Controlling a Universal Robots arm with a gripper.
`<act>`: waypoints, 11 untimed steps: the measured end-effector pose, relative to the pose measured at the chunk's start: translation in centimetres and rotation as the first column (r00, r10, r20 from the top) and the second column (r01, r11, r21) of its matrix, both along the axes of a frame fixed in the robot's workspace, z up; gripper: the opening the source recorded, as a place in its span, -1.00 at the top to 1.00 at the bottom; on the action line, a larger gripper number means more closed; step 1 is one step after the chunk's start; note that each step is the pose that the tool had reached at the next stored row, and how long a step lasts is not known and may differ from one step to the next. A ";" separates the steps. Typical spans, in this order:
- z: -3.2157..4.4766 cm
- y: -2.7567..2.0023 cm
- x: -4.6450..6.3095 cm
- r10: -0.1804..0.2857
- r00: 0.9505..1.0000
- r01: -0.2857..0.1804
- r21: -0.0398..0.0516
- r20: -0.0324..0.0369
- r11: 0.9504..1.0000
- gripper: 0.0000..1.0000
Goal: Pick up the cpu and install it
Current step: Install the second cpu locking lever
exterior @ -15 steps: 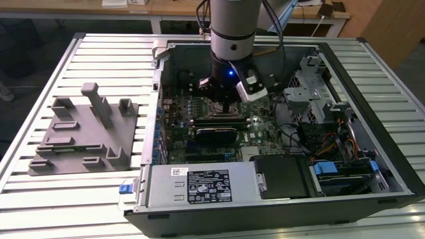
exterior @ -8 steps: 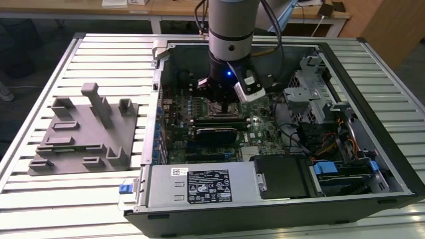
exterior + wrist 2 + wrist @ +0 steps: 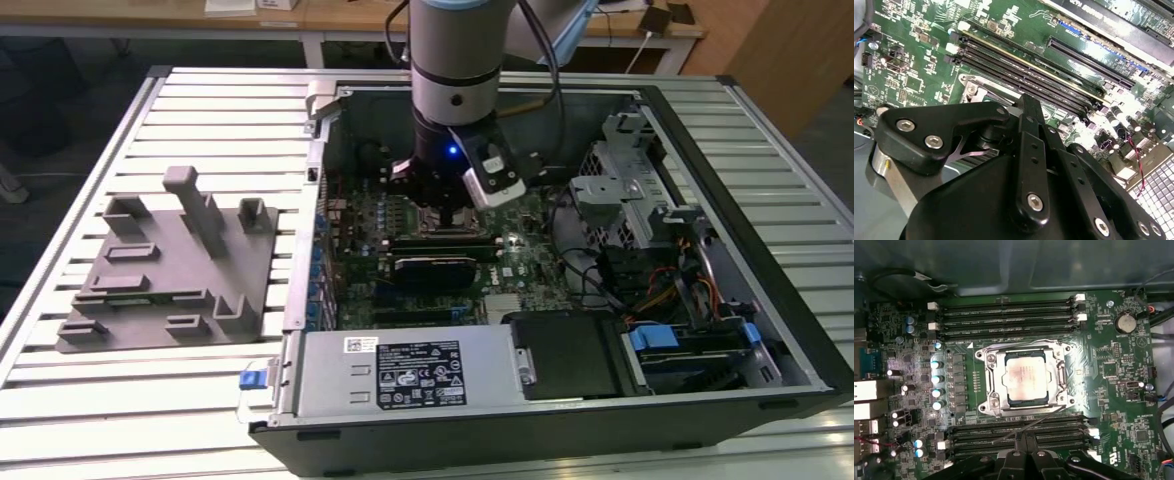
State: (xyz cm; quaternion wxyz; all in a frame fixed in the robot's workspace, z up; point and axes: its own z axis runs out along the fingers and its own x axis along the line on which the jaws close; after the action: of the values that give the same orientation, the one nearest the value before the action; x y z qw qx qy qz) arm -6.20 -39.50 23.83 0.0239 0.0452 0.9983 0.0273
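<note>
One cpu (image 3: pixel 1025 378) already sits inside the motherboard socket (image 3: pixel 985 381), just ahead of the pincer (image 3: pixel 1025 456), whose fingers are shut. Seating step; nothing to release.

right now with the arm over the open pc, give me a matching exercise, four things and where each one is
Things:
1. cpu
2. grey fixture block
3. coin battery
4. gripper

Places:
A. on the slatted table, on the exterior view's left of the case
B. seated in the metal-framed socket
C. on the green board beyond the memory slots' ends
D. above the motherboard, beside the socket

Pairs: 1-B, 2-A, 3-C, 4-D
</note>
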 end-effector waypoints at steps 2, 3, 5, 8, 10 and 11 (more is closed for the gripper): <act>-0.04 0.01 -0.1 0.000 1.000 0.000 0.000 0.000 1.000 0.79; -0.06 0.01 -0.1 0.000 1.000 0.000 0.001 0.000 1.000 0.79; -0.09 0.01 -0.1 0.000 1.000 0.000 0.002 0.000 1.000 0.79; -0.19 0.02 -0.3 0.000 1.000 0.000 0.008 0.001 1.000 0.79; -0.26 0.01 -0.4 0.000 1.000 0.000 0.010 0.002 1.000 0.79; -0.28 0.02 -0.4 0.000 1.000 0.000 0.011 0.002 1.000 0.79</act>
State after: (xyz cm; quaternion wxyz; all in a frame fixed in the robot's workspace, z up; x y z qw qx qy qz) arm -6.59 -39.48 23.56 0.0245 0.0454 0.9981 0.0328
